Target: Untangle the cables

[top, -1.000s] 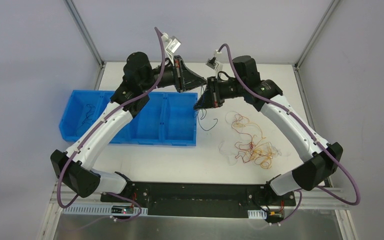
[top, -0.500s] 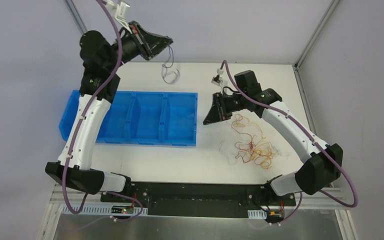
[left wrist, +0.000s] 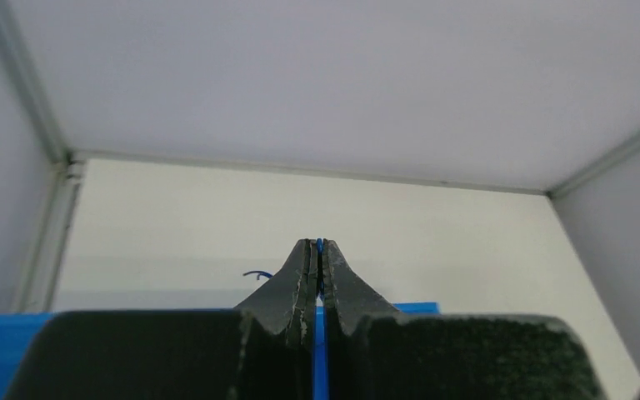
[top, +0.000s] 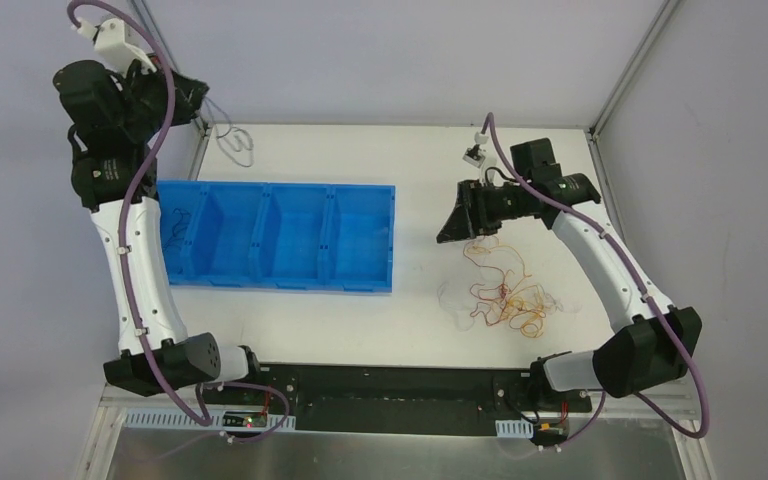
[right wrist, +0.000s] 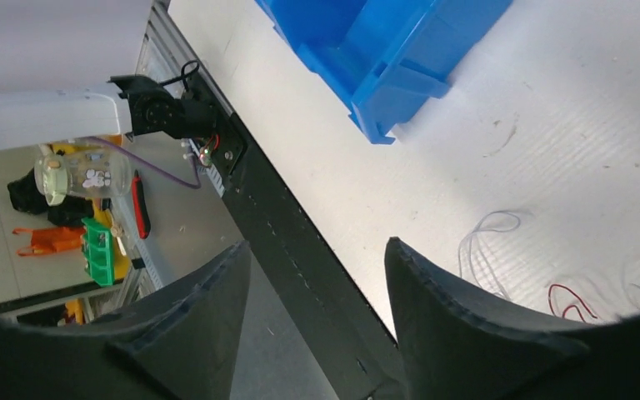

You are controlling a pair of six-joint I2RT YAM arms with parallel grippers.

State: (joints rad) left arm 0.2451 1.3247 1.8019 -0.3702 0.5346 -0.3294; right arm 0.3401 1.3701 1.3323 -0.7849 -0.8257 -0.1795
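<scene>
My left gripper (top: 200, 101) is raised at the far left corner, shut on a thin blue cable (left wrist: 319, 247). This cable dangles in a loop (top: 234, 146) above the table, behind the blue bin (top: 280, 236). Its free end curls out left of the jaws (left wrist: 254, 273). My right gripper (top: 456, 226) hangs open with nothing between its fingers (right wrist: 317, 250), just left of the top of the tangle. That tangle of red, orange, yellow and white cables (top: 505, 290) lies on the white table right of the bin. A white loop (right wrist: 483, 242) and a red cable (right wrist: 571, 298) show beside the right finger.
The blue bin has several compartments; a dark cable (top: 174, 226) lies in the leftmost one. Its near corner (right wrist: 387, 58) shows in the right wrist view. The black base rail (top: 390, 385) runs along the near table edge. Frame posts and grey walls close the back corners.
The right gripper opened, letting go of the blue cable, and drew back right. The left arm swung up and far left, carrying the blue cable away from the tangle.
</scene>
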